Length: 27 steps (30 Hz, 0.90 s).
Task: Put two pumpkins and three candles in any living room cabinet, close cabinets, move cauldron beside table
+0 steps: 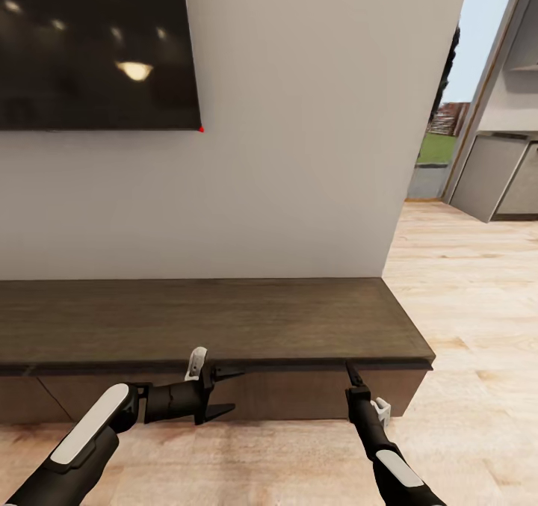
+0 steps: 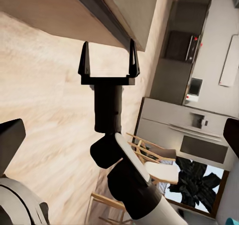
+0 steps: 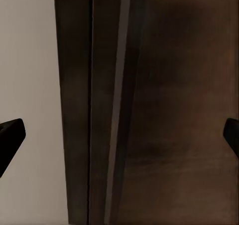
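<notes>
The low dark-wood cabinet (image 1: 209,319) is seen against a grey wall (image 1: 299,155) beneath a black screen (image 1: 93,46), its top bare. The left gripper (image 1: 224,392), jaws parted, is held sideways before the front panel. The right gripper (image 1: 350,371), fingers spread in the left wrist view, points at the top's front edge, possibly touching.

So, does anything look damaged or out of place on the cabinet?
Nothing stands out. The cabinet has a level, undamaged top. Both grippers are open in front of it: the left gripper and the right gripper.
</notes>
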{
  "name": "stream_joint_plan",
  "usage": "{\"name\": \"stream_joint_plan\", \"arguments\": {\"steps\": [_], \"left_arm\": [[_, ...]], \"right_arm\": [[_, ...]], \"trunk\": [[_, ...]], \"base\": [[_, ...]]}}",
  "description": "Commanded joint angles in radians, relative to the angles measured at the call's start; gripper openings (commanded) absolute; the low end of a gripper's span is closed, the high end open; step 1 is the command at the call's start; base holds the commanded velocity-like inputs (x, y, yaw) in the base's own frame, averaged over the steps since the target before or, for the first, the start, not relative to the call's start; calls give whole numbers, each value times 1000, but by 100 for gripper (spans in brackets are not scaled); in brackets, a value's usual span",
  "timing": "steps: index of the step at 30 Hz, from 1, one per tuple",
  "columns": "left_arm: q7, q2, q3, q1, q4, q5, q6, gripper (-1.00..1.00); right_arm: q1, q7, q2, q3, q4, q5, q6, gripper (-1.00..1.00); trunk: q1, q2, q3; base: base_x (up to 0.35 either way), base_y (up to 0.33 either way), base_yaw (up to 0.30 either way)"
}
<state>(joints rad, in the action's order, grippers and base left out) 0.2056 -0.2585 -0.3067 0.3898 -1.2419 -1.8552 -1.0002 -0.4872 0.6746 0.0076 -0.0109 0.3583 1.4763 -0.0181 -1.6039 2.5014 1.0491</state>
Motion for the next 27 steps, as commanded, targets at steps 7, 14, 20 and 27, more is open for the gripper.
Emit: {"name": "stream_joint_plan", "arguments": {"steps": [7, 14, 20, 27], "left_arm": [[9, -1, -1, 1, -1, -12, 0, 100], [9, -1, 0, 1, -1, -12, 0, 100], [9, -1, -1, 0, -1, -12, 0, 100], [9, -1, -1, 0, -1, -12, 0, 100]], "right_arm": [[-1, 3, 0, -1, -1, 4, -2, 100], [-1, 3, 0, -1, -1, 4, -2, 100], [-1, 3, 1, -1, -1, 4, -2, 100], [-1, 1, 3, -1, -1, 4, -2, 100]], "trunk": [[0, 0, 1], [0, 0, 1], [0, 0, 1], [0, 0, 1]], "base": [[0, 0, 0], [4, 0, 0], [69, 0, 0], [6, 0, 0]]}}
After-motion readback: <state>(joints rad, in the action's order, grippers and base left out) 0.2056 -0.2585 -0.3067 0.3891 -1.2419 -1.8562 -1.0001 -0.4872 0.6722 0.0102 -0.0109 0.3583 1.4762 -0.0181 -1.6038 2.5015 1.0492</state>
